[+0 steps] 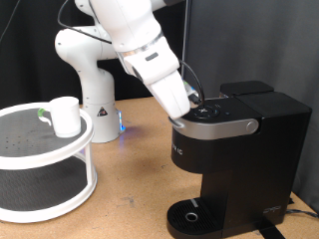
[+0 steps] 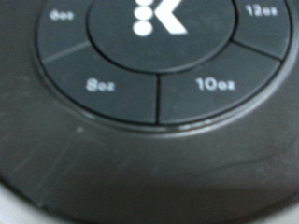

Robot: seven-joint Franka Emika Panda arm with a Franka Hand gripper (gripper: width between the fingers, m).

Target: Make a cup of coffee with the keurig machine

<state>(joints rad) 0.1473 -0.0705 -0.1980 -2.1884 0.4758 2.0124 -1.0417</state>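
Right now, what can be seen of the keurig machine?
The keurig machine is a boxy matte black brewer standing upright on the wooden table, at the exterior view's right. Its silver-grey lid handle is down; the round drip tray below is bare. The wrist view shows its round button panel close up, marked 8oz, 10oz, 12oz. The arm's end is at its top; the fingers are not visible.

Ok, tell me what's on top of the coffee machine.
On the coffee machine sits a round button panel marked 8oz, 10oz and 12oz. The gripper hangs right over it, covering part of the panel in the exterior view.
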